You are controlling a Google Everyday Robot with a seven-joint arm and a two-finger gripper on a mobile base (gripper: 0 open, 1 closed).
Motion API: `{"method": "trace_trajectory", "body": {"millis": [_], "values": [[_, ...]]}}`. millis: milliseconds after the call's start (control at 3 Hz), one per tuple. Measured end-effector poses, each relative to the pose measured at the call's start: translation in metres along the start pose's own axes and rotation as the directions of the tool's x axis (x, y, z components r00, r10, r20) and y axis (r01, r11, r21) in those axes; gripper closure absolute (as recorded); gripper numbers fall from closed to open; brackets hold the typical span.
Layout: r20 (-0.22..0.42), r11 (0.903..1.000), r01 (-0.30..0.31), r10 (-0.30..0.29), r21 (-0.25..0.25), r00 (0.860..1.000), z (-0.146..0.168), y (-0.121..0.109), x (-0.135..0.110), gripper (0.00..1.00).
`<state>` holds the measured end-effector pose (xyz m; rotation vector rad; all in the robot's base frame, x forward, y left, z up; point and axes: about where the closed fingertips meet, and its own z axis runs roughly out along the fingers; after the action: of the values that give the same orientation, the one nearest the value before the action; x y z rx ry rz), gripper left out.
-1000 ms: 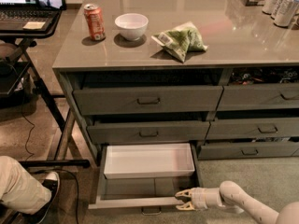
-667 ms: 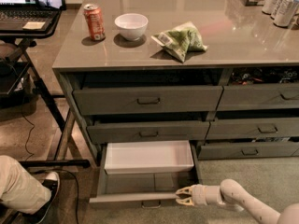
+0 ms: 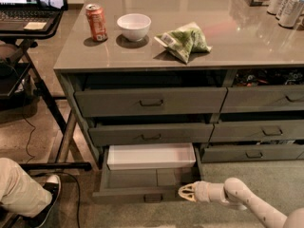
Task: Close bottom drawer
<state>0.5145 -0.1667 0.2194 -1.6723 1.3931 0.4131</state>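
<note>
The bottom drawer (image 3: pixel 137 195) is the low dark-grey drawer at the foot of the left column. It stands pulled out, with a white tray insert (image 3: pixel 151 156) at its back and a small pull handle (image 3: pixel 153 198) on its front panel. My gripper (image 3: pixel 184 192) comes in from the lower right on a white arm. Its tip rests against the right end of the drawer's front panel.
Two taller grey drawers (image 3: pixel 151 101) sit above, with another column of drawers (image 3: pixel 259 127) to the right. On the countertop are a red can (image 3: pixel 96 22), a white bowl (image 3: pixel 133 26) and a green chip bag (image 3: pixel 183 41). A person's leg and shoe (image 3: pixel 23 194) are at lower left, beside a laptop stand (image 3: pixel 28 27).
The drawer's front panel has moved back toward the cabinet, with my gripper following against its right end. Less of the white tray shows.
</note>
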Motion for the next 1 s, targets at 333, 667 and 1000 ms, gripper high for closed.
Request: {"method": "trace_trajectory", "body": {"millis": [333,667,1000], "values": [[0.001,0.9998,-0.002,0.002,0.022,1.000,0.000,-0.004,0.004,1.00],[0.006,0.9984,-0.054,0.054,-0.014,0.999,-0.001,0.003,0.007,1.00],[0.011,0.9791,-0.182,0.183,-0.091,0.983,0.002,0.023,0.006,1.00]]}}
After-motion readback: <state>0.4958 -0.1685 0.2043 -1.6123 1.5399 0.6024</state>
